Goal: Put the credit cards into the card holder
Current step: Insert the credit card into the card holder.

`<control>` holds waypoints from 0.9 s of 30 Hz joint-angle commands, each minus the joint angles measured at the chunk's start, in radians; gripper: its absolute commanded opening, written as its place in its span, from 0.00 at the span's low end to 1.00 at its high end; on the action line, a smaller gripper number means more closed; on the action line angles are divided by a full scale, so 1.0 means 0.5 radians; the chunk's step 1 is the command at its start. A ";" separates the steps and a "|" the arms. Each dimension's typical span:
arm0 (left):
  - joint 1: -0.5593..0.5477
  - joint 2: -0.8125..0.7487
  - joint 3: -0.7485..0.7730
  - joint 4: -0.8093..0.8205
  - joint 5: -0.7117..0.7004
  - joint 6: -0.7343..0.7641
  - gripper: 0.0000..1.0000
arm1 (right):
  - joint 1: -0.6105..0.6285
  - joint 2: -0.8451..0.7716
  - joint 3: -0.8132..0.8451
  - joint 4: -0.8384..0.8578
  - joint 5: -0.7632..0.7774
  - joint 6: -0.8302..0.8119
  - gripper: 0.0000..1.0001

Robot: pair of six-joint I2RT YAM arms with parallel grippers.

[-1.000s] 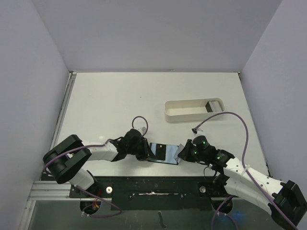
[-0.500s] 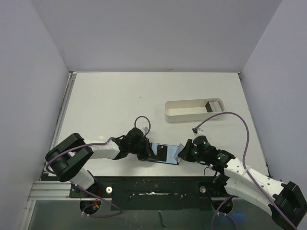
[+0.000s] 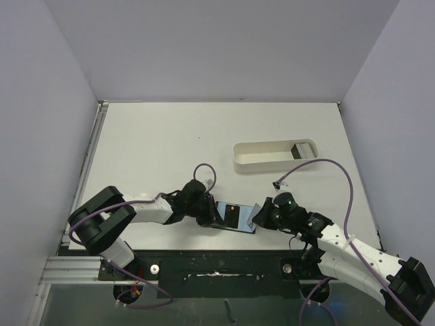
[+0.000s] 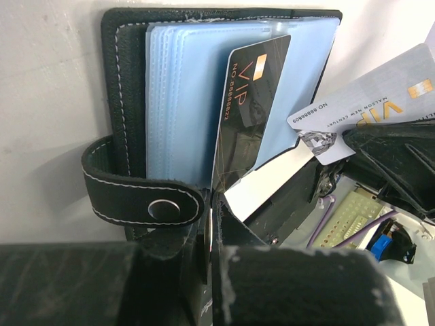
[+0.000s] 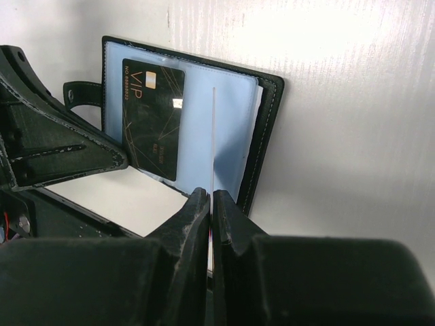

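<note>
The black card holder (image 3: 222,211) lies open near the table's front edge, its pale blue pockets (image 4: 177,102) facing up and its snap tab (image 4: 146,198) at the left. My left gripper (image 3: 211,216) is shut on the near end of a black VIP credit card (image 4: 250,112), which lies slanted over the pockets. My right gripper (image 3: 257,216) is shut on a grey VIP credit card (image 4: 380,102), held on edge just above the holder's right side. In the right wrist view that card shows as a thin line (image 5: 213,136) over the holder (image 5: 234,129), beside the black card (image 5: 153,119).
A long white oval tray (image 3: 262,161) stands behind the holder, at the right, with a small dark object (image 3: 299,150) in its right end. The arms' base rail (image 3: 217,272) runs along the near edge. A loose cable end (image 3: 277,183) lies right of centre.
My left gripper has moved slightly right with the black card and the open holder. My right gripper has hardly moved.
</note>
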 commanded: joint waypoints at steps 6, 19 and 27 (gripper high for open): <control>-0.007 0.026 0.047 -0.119 -0.069 0.049 0.00 | -0.010 -0.068 0.147 -0.188 0.185 -0.027 0.00; -0.011 0.056 0.109 -0.183 -0.062 0.026 0.00 | -0.007 -0.015 0.071 -0.156 0.190 0.011 0.00; -0.012 0.087 0.139 -0.178 -0.015 0.006 0.00 | 0.036 0.026 0.027 -0.100 0.196 0.051 0.00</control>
